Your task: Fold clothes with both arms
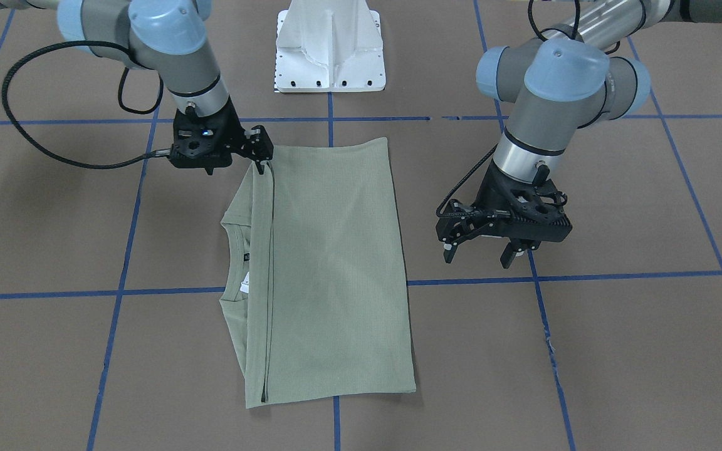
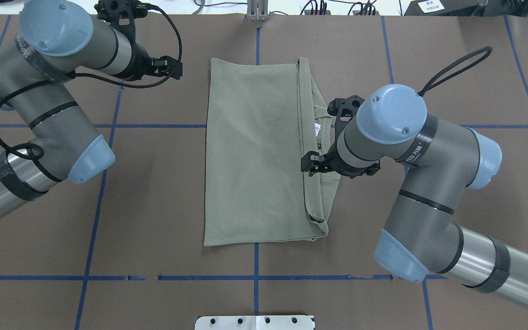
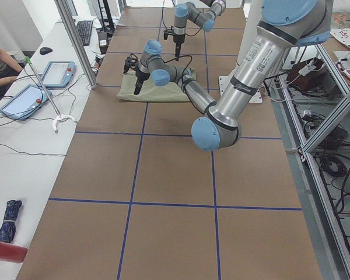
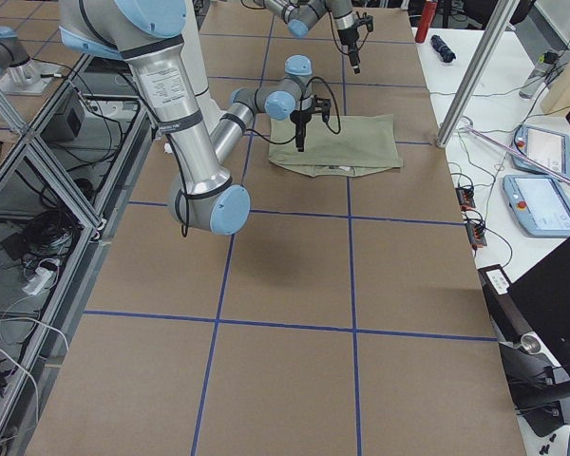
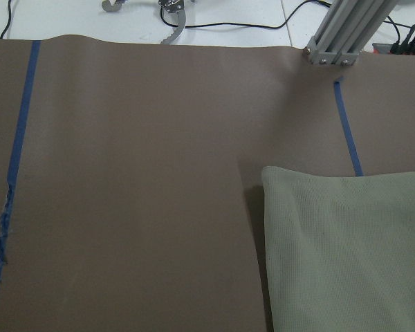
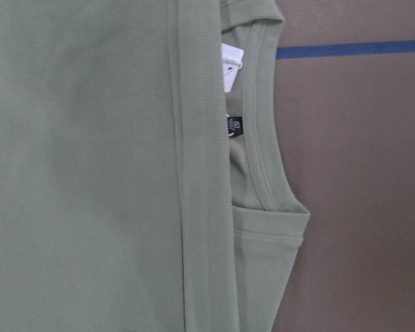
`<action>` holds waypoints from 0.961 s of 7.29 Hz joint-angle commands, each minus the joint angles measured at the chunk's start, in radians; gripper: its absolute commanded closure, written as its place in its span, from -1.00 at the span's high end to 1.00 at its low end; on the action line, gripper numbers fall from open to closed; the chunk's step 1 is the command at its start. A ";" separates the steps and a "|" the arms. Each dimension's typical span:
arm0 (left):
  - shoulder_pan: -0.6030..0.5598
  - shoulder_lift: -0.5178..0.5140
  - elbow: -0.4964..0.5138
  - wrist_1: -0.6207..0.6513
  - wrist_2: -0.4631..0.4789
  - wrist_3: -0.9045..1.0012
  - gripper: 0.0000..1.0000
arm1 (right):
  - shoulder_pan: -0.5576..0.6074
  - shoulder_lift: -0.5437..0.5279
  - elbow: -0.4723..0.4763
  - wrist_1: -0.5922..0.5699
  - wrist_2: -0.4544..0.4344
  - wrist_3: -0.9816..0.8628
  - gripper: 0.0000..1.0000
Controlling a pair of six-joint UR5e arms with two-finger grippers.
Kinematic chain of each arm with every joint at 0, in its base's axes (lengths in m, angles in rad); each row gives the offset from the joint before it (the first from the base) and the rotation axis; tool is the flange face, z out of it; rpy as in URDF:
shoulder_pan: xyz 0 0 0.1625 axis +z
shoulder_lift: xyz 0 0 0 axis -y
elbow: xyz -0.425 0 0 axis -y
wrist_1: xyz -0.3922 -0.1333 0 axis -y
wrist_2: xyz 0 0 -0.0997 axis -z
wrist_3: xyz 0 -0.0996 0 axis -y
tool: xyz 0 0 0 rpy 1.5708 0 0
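The sage-green shirt [image 1: 336, 263] lies folded into a flat rectangle in the middle of the table [image 2: 154, 206]. Its neck opening and white hang tag [image 1: 245, 285] show on the side toward my right arm. My right gripper [image 1: 262, 164] hovers point-down over the folded edge near the shirt's corner [image 2: 309, 166]. Its fingers are apart and no cloth is lifted. The right wrist view shows the collar and tag [image 6: 229, 66] from above. My left gripper [image 1: 477, 255] is open and empty, off the shirt's other side [image 2: 174, 68]. The left wrist view shows one shirt corner [image 5: 353, 256].
The white pedestal base [image 1: 329, 50] stands at the robot's edge of the table. Blue tape lines [image 2: 154, 125] cross the brown table. An aluminium post [image 5: 339, 34] stands at the far edge. Tablets [image 3: 58, 73] and cables lie on the side bench.
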 commanded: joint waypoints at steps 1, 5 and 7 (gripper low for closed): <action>0.001 0.014 -0.018 0.007 -0.005 0.003 1.00 | -0.077 0.023 -0.043 -0.010 -0.028 -0.078 1.00; 0.004 0.014 -0.008 0.001 -0.008 0.001 1.00 | -0.134 0.011 -0.103 -0.010 -0.050 -0.157 1.00; 0.004 0.014 -0.005 -0.001 -0.008 0.001 1.00 | -0.146 -0.002 -0.111 -0.012 -0.045 -0.158 1.00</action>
